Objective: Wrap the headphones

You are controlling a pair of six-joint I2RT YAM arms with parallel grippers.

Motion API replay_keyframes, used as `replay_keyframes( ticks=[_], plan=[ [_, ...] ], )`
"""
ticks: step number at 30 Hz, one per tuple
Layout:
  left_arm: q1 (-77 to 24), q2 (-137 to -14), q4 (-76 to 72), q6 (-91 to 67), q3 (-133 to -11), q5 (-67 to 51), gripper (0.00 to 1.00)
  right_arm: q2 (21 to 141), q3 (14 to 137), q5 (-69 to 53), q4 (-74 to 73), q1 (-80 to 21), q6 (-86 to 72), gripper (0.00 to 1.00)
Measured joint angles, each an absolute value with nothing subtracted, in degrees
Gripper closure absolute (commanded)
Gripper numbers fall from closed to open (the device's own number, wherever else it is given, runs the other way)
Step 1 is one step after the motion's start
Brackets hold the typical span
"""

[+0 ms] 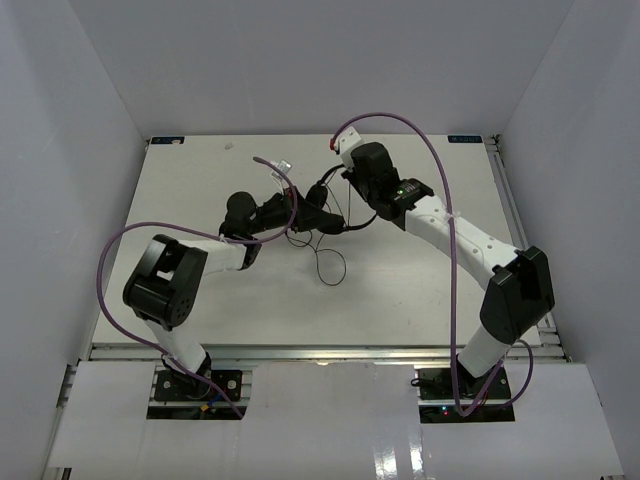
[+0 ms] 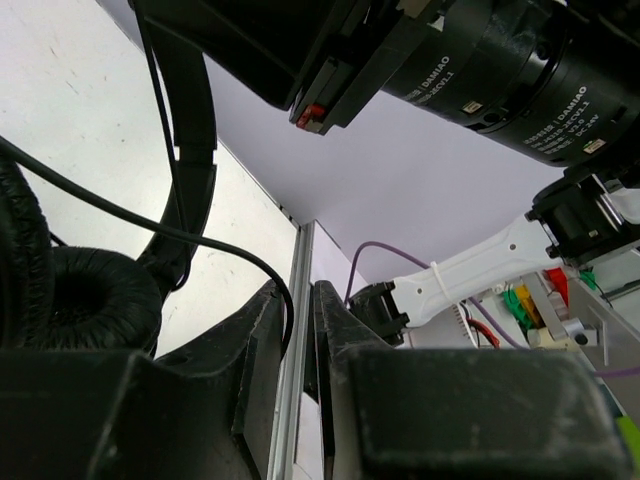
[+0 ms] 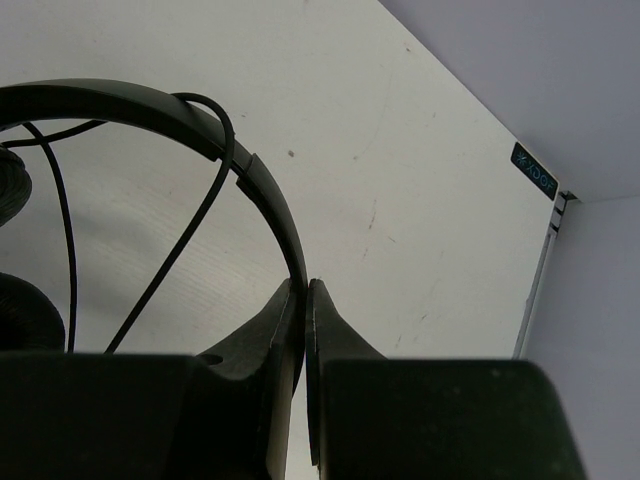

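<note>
The black headphones (image 1: 320, 214) are held above the table's middle between both grippers. My right gripper (image 1: 340, 203) is shut on the thin headband (image 3: 150, 104), which runs down between its fingertips in the right wrist view (image 3: 303, 284). My left gripper (image 1: 292, 212) is just to the left. In the left wrist view its jaws (image 2: 297, 287) are nearly closed on the thin black cord (image 2: 200, 240), which drops into their gap. A padded earcup (image 2: 90, 292) sits to their left. A loose loop of cord (image 1: 328, 264) lies on the table below.
The white table (image 1: 420, 290) has a raised rail along its right edge (image 1: 515, 215). Purple robot cables (image 1: 440, 170) arc over the right arm and loop beside the left arm (image 1: 110, 260). The right arm's wrist (image 2: 470, 50) hangs close above my left gripper.
</note>
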State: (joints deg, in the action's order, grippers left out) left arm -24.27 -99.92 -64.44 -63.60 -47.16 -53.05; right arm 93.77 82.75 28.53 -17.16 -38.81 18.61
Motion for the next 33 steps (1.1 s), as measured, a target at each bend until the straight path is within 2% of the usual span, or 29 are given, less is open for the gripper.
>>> replay_keyframes(
  ticks=[12, 19, 33],
  plan=[
    [-28.7, -100.0, -61.4, -62.4, -49.5, -48.4, 0.70, 97.3, 86.2, 25.1, -17.9, -37.2, 12.9, 0.92],
    [-31.1, -100.0, -59.0, -61.2, -50.7, -47.4, 0.66, 98.0, 87.0, 22.9, -18.3, -36.3, 11.3, 0.92],
    [-37.4, -102.0, -63.1, -57.6, -43.3, -46.0, 0.62, 98.0, 95.2, 13.8, -22.5, -28.0, 5.3, 0.92]
  ],
)
